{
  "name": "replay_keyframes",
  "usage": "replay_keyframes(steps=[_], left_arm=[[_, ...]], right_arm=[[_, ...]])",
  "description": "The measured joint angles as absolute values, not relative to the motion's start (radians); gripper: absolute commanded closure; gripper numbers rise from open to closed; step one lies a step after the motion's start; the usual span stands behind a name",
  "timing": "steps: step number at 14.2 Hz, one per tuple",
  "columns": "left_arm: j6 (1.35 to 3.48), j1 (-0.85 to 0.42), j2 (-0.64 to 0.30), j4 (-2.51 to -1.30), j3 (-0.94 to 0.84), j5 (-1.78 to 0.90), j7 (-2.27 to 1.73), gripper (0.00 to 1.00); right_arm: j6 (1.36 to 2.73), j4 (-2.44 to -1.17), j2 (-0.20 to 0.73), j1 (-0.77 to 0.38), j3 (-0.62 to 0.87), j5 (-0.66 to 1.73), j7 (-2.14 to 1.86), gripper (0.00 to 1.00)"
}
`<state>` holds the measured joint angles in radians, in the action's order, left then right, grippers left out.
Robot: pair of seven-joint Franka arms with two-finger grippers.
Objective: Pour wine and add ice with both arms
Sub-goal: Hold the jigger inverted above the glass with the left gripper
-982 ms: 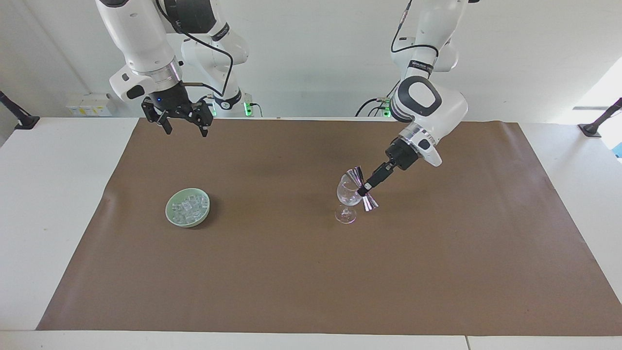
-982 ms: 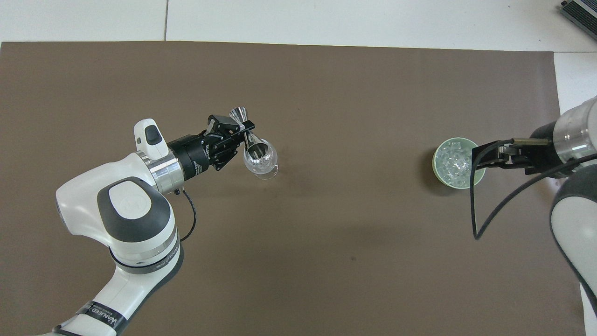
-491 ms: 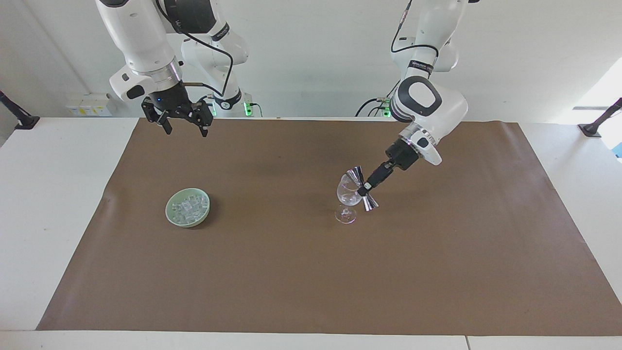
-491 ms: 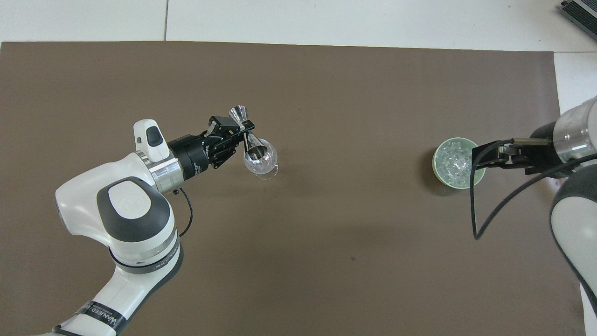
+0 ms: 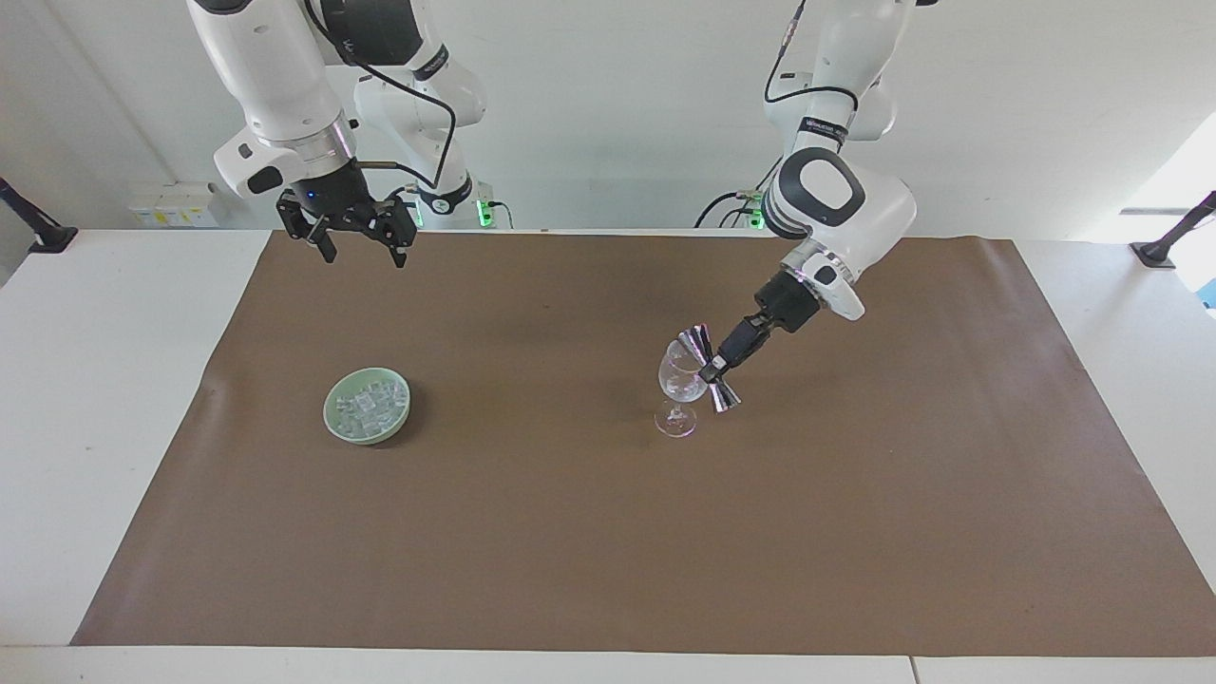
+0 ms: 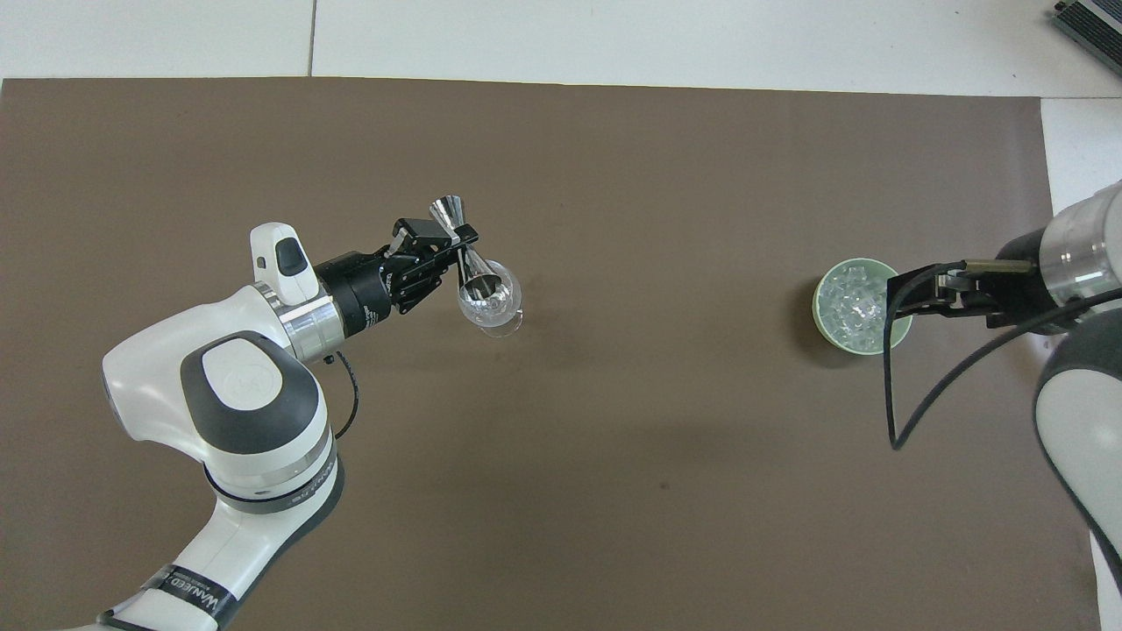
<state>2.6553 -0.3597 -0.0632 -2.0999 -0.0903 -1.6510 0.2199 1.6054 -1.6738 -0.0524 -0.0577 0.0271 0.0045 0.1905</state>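
Clamped fingers of the left gripper (image 5: 714, 370) pinch the narrow waist of one silver double-ended jigger (image 5: 711, 369), which is tipped on its side so that one cone dips into the bowl of the wine glass (image 5: 679, 380) while the other cone sticks out past the glass. In the overhead view that same left gripper (image 6: 456, 247) holds the jigger (image 6: 466, 265) with its lower cone inside the rim of the wine glass (image 6: 493, 302).

One wine glass stands upright on the brown mat (image 5: 608, 532), toward the left arm's end of the table; whether the jigger's metal touches the glass rim cannot be told.

One pale green bowl (image 5: 368, 406) sits on the mat toward the right arm's end, well apart from the glass, about as far from the robots as it. The ice (image 5: 366, 407) fills it as a heap of many small clear cubes, too tightly piled to count; from overhead the ice (image 6: 848, 302) shows inside the bowl (image 6: 820, 307).

Two arms are in view. The right gripper (image 5: 361, 255) hangs in the air, high over the mat toward the right arm's end, its fingers spread wide with nothing between them. From overhead the right gripper (image 6: 896, 296) overlaps the bowl's rim, but the facing view shows it well clear of the bowl. The right arm waits.
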Motion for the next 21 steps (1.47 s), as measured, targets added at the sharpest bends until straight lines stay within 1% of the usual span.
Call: replay_keyframes(steps=[21], left_arm=[[2.657, -0.360, -0.076, -2.071, -0.086, -1.646, 0.394, 1.00]], right_arm=[[1.605, -1.674, -0.052, -0.058, 0.027, 0.005, 0.190, 0.00]])
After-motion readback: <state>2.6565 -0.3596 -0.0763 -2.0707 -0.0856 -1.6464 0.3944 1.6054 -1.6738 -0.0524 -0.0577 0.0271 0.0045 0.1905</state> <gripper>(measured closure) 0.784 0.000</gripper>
